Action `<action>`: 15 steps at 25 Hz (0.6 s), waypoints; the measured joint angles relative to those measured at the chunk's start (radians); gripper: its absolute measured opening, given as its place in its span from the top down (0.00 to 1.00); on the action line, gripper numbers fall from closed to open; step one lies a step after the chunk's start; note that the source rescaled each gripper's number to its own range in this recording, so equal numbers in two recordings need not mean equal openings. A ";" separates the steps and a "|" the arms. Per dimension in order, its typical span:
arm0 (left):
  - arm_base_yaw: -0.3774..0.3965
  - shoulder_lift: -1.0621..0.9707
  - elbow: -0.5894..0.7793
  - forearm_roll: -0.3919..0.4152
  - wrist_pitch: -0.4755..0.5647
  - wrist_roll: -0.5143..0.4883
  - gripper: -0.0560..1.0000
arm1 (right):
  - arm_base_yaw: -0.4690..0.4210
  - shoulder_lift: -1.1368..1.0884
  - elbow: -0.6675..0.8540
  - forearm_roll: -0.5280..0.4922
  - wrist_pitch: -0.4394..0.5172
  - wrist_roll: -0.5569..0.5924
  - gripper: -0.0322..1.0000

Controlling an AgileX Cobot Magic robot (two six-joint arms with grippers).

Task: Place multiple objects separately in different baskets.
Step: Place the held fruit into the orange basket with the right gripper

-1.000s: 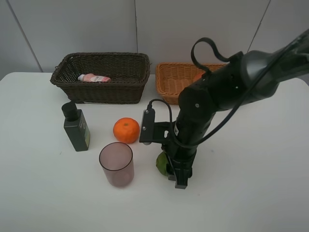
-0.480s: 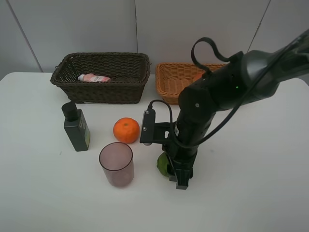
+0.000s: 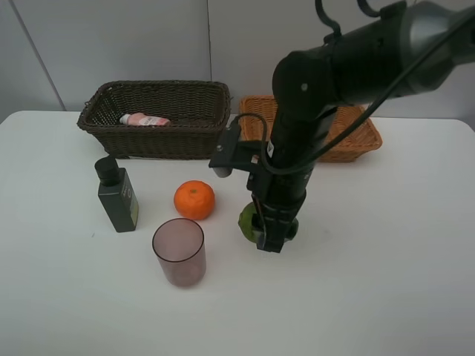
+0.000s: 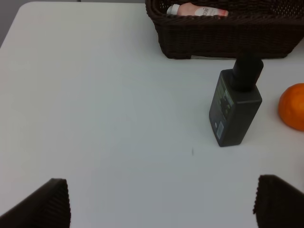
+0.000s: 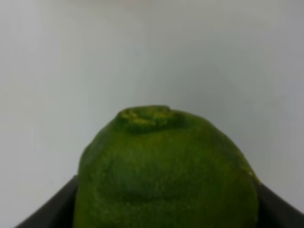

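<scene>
Right gripper (image 3: 271, 233) pointing down over the white table (image 3: 386, 289), jaws partway closed on the green lime-like fruit (image 3: 247, 221). In the right wrist view, dark fingers (image 5: 45, 211) pressed to either flank of the fruit, stem scar uppermost. Fruit possibly raised just off the surface; contact with the table not discernible beneath the arm.

Left gripper (image 4: 161, 204) spread fully wide, nothing between its fingers, bare table below.

Orange (image 3: 194, 200) near the held fruit, on its left in the exterior high view. Translucent purplish cup (image 3: 179, 252) upright, just in front of the orange. Dark green black-capped bottle (image 3: 117, 196) standing on the table, to the left of the orange and apart from it.

Dark brown basket (image 3: 156, 141) at the rear left, with the pink white-capped bottle (image 3: 143, 119) lying on its side inside. Light orange-tan basket (image 3: 356, 137) at the rear right, largely hidden behind the right arm; contents not visible.
</scene>
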 joint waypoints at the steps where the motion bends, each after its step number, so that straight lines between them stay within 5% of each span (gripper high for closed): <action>1: 0.000 0.000 0.000 0.000 0.000 0.000 0.00 | -0.008 0.000 -0.028 0.013 0.019 0.029 0.53; 15: 0.000 0.000 0.000 0.000 0.000 0.000 0.00 | -0.200 0.000 -0.341 0.037 0.138 0.616 0.53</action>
